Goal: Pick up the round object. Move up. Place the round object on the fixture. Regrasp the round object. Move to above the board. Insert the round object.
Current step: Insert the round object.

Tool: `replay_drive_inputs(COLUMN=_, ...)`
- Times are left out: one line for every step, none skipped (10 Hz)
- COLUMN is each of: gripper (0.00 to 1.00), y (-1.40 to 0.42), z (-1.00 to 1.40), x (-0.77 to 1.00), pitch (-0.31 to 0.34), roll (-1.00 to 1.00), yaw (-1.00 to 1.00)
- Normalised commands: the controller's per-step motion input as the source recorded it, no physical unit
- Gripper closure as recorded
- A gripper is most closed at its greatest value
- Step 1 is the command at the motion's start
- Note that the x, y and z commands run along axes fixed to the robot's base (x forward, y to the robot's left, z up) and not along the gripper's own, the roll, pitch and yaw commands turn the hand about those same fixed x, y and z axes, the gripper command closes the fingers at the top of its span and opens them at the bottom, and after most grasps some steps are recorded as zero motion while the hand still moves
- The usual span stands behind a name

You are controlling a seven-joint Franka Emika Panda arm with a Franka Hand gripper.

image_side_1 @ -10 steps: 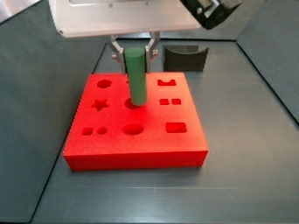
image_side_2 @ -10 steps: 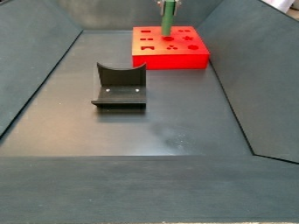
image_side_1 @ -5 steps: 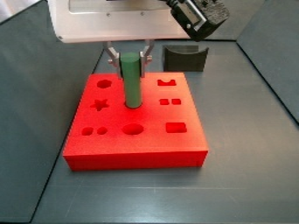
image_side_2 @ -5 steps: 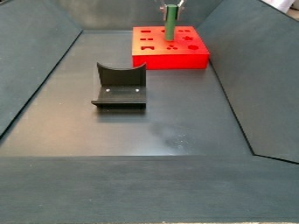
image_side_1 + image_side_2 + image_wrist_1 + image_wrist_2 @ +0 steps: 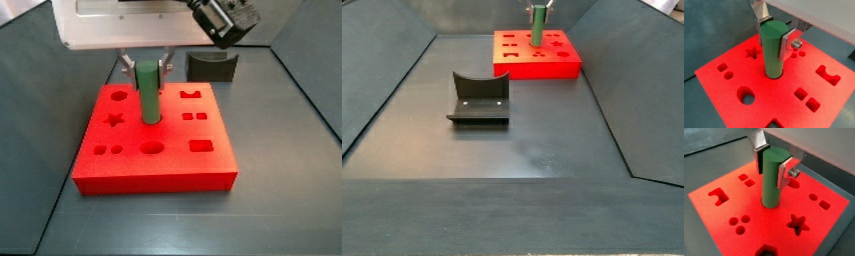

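Green and upright, the round object point(image 5: 772, 50) stands with its lower end in a circular hole near the middle of the board point(image 5: 757, 107), as seen in both wrist views. The tool point(image 5: 775, 34) grips the peg near its top: one silver finger point(image 5: 762, 12) lies against one side of it, and a second finger point(image 5: 786, 44) presses the opposite side. In a wrist view the same grasp appears on the round object point(image 5: 773, 177), with the tool point(image 5: 772, 159) directly above the board point(image 5: 731, 198). In a side view the peg point(image 5: 151, 92) rises from the red board point(image 5: 154, 165) beneath the tool point(image 5: 150, 66), and the fixture point(image 5: 211, 66) sits behind the board on the dark bench point(image 5: 287, 190). In a side view the fixture point(image 5: 478, 98) stands well apart from the board point(image 5: 537, 55).
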Motion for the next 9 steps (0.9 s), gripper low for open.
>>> replay_drive_inputs(gripper=1.00, y=-0.05, z=-0.12, x=0.00, pitch=0.000, roll=0.05, yaw=0.00)
replay_drive_inputs(gripper=1.00, y=0.00, z=-0.34, x=0.00, pitch=-0.021, roll=0.12, yaw=0.06)
replay_drive_inputs(gripper=1.00, y=0.00, z=-0.58, x=0.12, pitch=-0.036, roll=0.18, yaw=0.07)
replay_drive_inputs(gripper=1.00, y=-0.08, z=-0.77, x=0.38, pitch=-0.066, roll=0.21, yaw=0.00)
replay_drive_inputs(gripper=1.00, y=-0.18, z=-0.84, x=0.45, pitch=-0.060, roll=0.21, yaw=0.00)
replay_drive_inputs(gripper=1.00, y=-0.29, z=-0.91, x=0.45, pitch=-0.070, roll=0.18, yaw=-0.08)
replay_drive_inputs(gripper=1.00, y=-0.24, z=-0.85, x=0.47, pitch=-0.099, roll=0.18, yaw=-0.03)
replay_drive_inputs(gripper=1.00, y=-0.11, z=-0.79, x=0.46, pitch=-0.116, roll=0.19, yaw=0.00)
replay_drive_inputs(gripper=1.00, y=-0.04, z=-0.79, x=0.40, pitch=-0.103, roll=0.20, yaw=0.03)
